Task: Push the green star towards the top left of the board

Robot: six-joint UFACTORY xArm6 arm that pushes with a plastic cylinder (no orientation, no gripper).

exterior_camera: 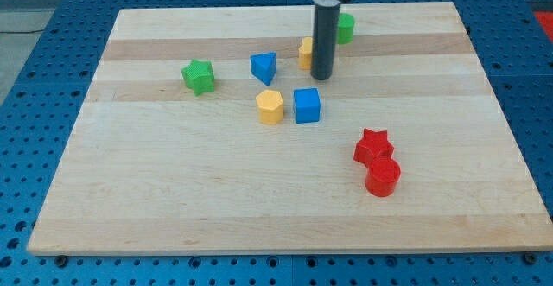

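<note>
The green star (198,76) lies on the wooden board (173,191) at the view's upper left. My tip (321,77) touches down near the top centre, well to the right of the star. It stands just right of a yellow block (306,52) that the rod partly hides, and just above the blue cube (307,105). A blue triangular block (263,66) lies between the tip and the star.
A yellow hexagonal block (270,106) sits left of the blue cube. A green round block (346,28) lies behind the rod near the top edge. A red star (373,145) and a red cylinder (383,177) touch at the lower right.
</note>
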